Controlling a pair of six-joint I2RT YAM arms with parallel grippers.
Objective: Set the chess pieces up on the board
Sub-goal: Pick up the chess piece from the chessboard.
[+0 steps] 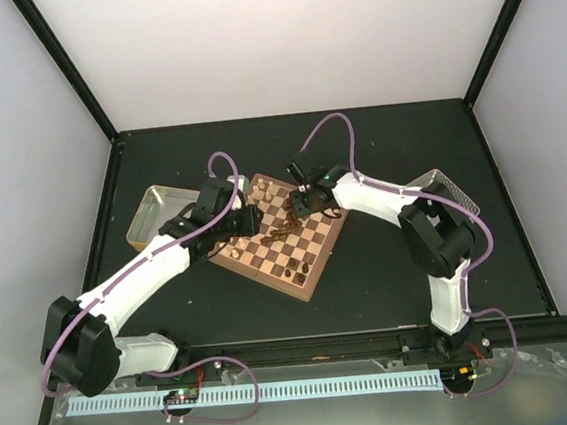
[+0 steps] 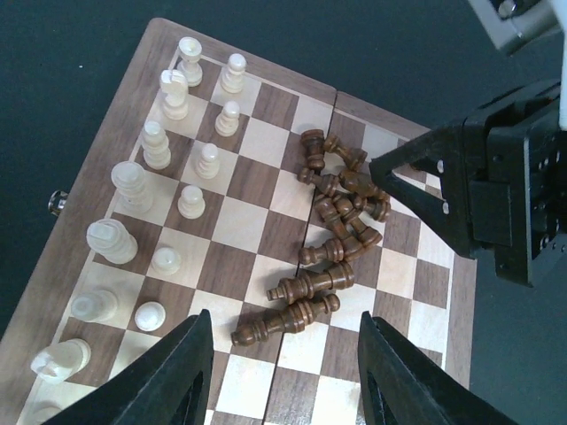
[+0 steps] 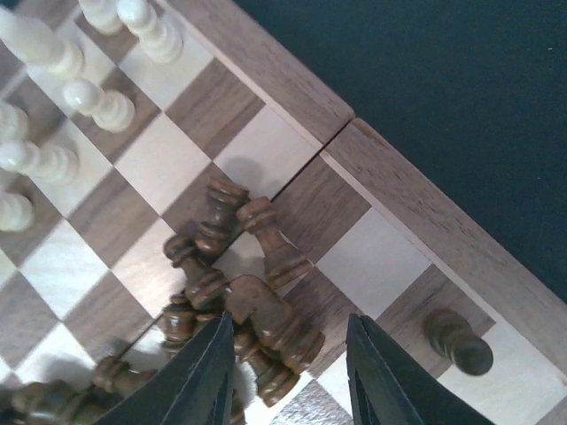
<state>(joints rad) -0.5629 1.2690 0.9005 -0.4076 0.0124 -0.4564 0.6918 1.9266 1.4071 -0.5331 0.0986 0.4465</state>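
Note:
The chessboard [image 1: 322, 244] lies tilted on the dark table. Cream pieces [image 2: 155, 146] stand in two rows along its left side. Dark brown pieces [image 2: 341, 212] lie toppled in a heap near the board's middle. My left gripper [image 2: 283, 372] is open and empty, hovering high over the left part of the board, beside the heap. My right gripper [image 3: 288, 372] is open, with its jaws on either side of a fallen dark knight [image 3: 275, 319] at the far end of the heap. One dark pawn [image 3: 456, 341] stands by the rim [image 3: 275, 75].
A shallow metal tray [image 1: 158, 209] lies left of the board, behind my left arm. Another tray [image 1: 447, 192] lies at the right, partly hidden by my right arm. A few dark pieces [image 1: 299, 266] stand near the board's near-right edge. The two grippers [image 1: 303, 203] are close together.

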